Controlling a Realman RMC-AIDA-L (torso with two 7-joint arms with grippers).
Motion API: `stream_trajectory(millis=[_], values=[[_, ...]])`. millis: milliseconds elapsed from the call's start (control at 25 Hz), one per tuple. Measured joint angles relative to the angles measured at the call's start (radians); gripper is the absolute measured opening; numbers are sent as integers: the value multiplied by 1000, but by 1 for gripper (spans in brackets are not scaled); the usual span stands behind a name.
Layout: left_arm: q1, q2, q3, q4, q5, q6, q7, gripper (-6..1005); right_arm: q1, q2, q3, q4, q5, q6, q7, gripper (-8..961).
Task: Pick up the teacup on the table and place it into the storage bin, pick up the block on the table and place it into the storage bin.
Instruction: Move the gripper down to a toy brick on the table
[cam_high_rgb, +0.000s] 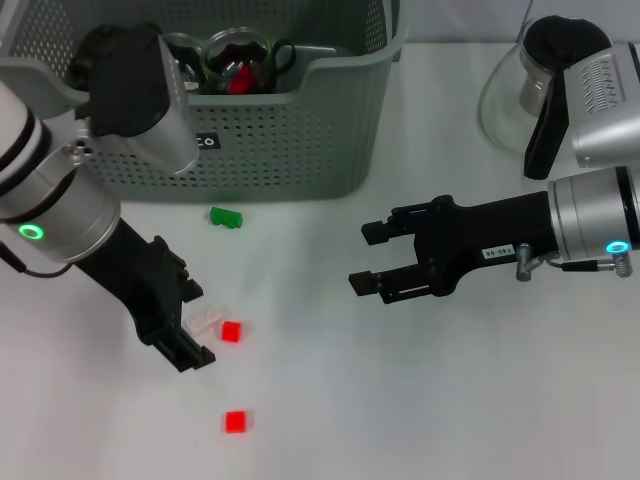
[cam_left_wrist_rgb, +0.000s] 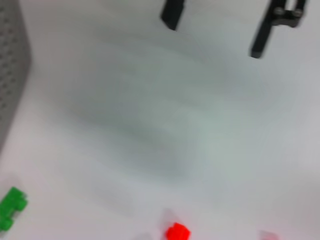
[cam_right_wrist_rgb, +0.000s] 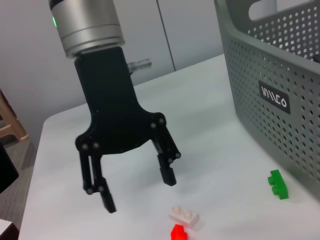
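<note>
The left gripper (cam_high_rgb: 192, 325) hangs low over the table (cam_high_rgb: 400, 420) with its jaws spread apart and nothing between them. Just beside its fingertips lie a pale clear block (cam_high_rgb: 206, 321) and a red block (cam_high_rgb: 231, 331), the two touching each other; the right wrist view shows both blocks resting on the table off the side of the open jaws rather than in the gap. A second red block (cam_high_rgb: 235, 421) sits on the table beyond the jaw tips, apart from the first pair. A green block (cam_high_rgb: 226, 216) lies behind the gripper, close to the front wall of the storage bin (cam_high_rgb: 300, 140). Inside the bin, a teacup (cam_high_rgb: 240, 55) rests among other dark things near the front.

The right gripper (cam_high_rgb: 368, 258) hovers well off to the side of all the blocks, its jaws also apart and empty, pointing toward the left arm. A glass pot (cam_high_rgb: 515, 95) with a black lid stands behind the right arm.
</note>
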Motion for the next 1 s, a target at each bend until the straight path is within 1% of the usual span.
stream_trajectory(millis=[80,120,320,440,520,720,1000], values=[[0,0,0,0,0,0,0,854,1,1,0,0,0,1,0,766],[4,2,49,13,15,-32,-63,854,1,2,0,0,0,1,0,766],[11,1,135,27,61,-62,-134,851,4,3,1,0,0,3,-4,766],[18,-1,203,32,89,-89,-186,849,6,4,1,1,0,15,-12,766],[18,-1,265,35,107,-109,-249,848,7,5,1,1,0,22,-15,766],[19,-3,302,39,106,-135,-291,844,8,12,1,1,0,29,-24,766],[43,-4,368,39,112,-203,-329,840,9,19,0,1,0,38,-25,766]])
